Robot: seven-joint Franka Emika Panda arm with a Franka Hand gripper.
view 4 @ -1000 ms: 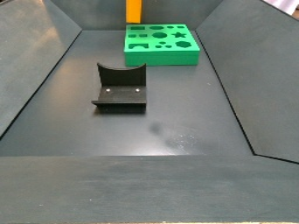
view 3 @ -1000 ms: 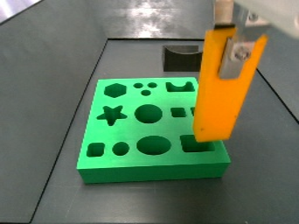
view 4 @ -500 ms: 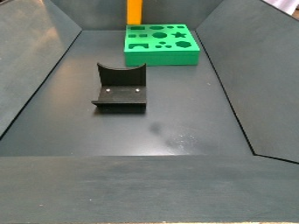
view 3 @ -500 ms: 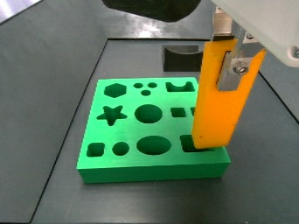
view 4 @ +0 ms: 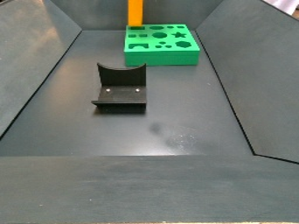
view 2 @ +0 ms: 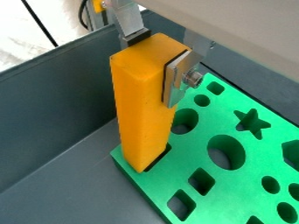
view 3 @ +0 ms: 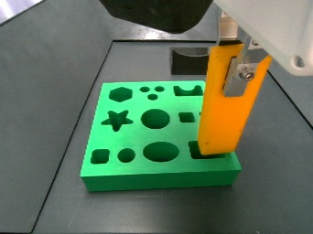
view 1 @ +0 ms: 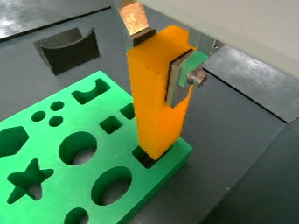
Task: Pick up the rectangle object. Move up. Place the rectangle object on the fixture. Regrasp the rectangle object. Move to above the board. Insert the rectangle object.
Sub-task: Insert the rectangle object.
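Observation:
My gripper (view 1: 160, 54) is shut on the upper end of the orange-yellow rectangle object (view 1: 155, 105), which hangs upright. Its lower end is just above a rectangular cut-out at a corner of the green board (view 1: 52, 188). Another wrist view shows the same: the gripper (view 2: 156, 59), the rectangle object (view 2: 142, 109) and the board (view 2: 251, 175). In a side view the rectangle object (view 3: 224, 101) stands at the board's (view 3: 146, 174) near right corner. In another side view it (view 4: 135, 11) rises behind the board (view 4: 163, 54). The dark fixture (view 4: 121, 90) stands empty.
The fixture also shows in a wrist view (view 1: 66, 48) and behind the board in a side view (view 3: 188, 61). Sloping dark grey walls (view 4: 47, 61) ring the dark floor (view 4: 163, 127). The board's other cut-outs include a star (view 3: 117, 119), hexagon (view 3: 120, 93) and circles.
The rectangle object has moved down with my gripper: its lower end, just above the board's corner cut-out a second ago, now sits closer to it.

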